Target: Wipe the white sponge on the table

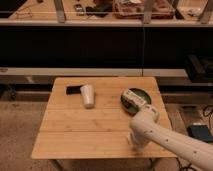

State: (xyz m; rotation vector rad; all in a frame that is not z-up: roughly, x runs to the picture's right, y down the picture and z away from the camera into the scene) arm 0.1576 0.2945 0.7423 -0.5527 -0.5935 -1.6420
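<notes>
The light-wood table (70,135) fills the middle of the camera view. My white arm reaches in from the lower right, and the gripper (134,144) points down onto the planks near the table's front right edge. It is shut. The white sponge is hidden beneath the gripper and wrist, and no sponge lies anywhere else on the table top.
A white tapered cup (88,95) lies on the table's back left with a flat black object (73,90) beside it. A round dark green dish (135,100) sits at the back right, just behind my arm. A long dark shelving bench (100,50) runs behind the table.
</notes>
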